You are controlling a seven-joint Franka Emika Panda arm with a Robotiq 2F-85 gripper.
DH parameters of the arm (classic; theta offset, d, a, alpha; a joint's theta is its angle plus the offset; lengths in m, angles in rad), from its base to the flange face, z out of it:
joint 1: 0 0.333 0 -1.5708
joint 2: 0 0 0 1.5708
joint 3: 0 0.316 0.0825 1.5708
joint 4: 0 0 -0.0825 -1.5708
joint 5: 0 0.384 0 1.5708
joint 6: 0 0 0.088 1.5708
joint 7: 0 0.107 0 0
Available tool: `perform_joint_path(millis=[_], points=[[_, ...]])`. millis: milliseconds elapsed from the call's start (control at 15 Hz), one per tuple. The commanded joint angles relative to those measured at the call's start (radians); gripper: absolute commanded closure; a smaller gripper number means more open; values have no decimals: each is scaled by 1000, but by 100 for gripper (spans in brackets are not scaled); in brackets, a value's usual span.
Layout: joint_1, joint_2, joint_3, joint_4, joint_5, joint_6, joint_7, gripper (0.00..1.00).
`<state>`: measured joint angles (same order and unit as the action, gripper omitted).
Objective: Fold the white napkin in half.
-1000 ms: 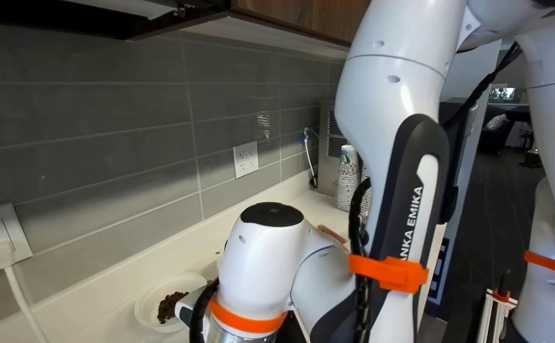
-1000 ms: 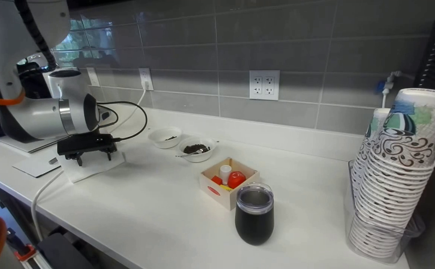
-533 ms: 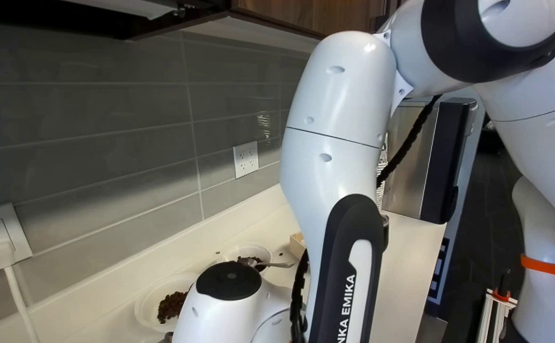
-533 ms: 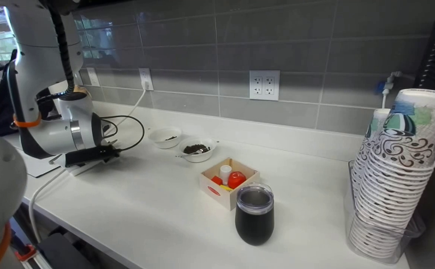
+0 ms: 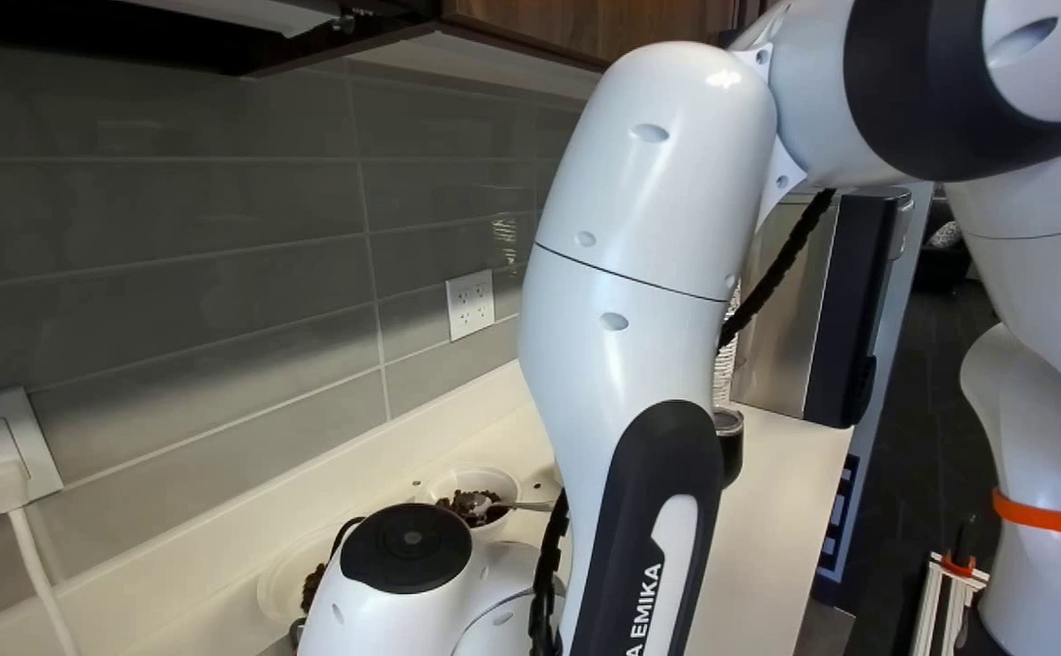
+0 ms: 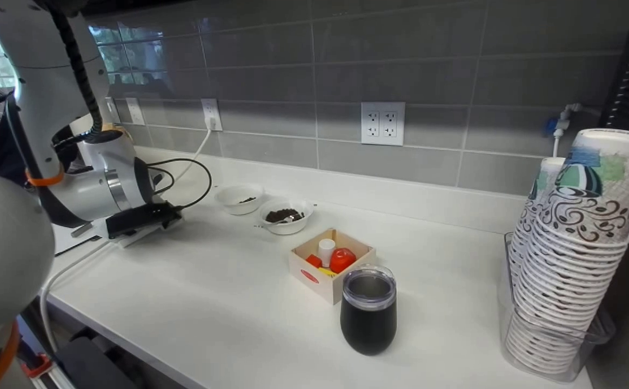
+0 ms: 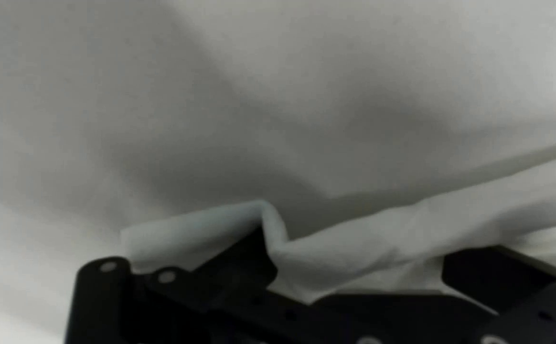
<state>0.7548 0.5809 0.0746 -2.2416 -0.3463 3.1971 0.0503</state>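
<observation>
At left on the tabletop [image 6: 201, 302], the pincer [image 7: 360, 260] hides most of the napkin [image 7: 402, 229]. Up close, the napkin looks blurred, wrinkled, bunched at one finger [image 7: 249, 263]; the pincer stands wide.

I see white counter [image 6: 222, 302]; on it white napkin [image 7: 402, 234], two white bowls [image 6: 233, 208] [image 6: 286, 229] near each other, wooden box [image 6: 310, 278], black tumbler [image 6: 368, 330] just beside box, clear bin [image 6: 598, 332].

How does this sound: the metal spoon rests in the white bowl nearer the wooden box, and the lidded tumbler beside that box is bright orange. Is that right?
Not quite: the lidded tumbler is black, not orange, as an exterior view shows. The rest holds: the metal spoon rests in the white bowl nearer the wooden box.
</observation>
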Motion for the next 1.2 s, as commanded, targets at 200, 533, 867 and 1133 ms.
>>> perform_joint_path(millis=[200, 533, 867, 1133], points=[[3, -77, -19, -58, 87, -216, -9, 0], [-44, -151, 14, -87, 94, -423, 16, 0], [-102, -197, 43, -101, 90, -640, 55, 0], [-162, -233, 92, -110, 91, -688, 59, 0]])
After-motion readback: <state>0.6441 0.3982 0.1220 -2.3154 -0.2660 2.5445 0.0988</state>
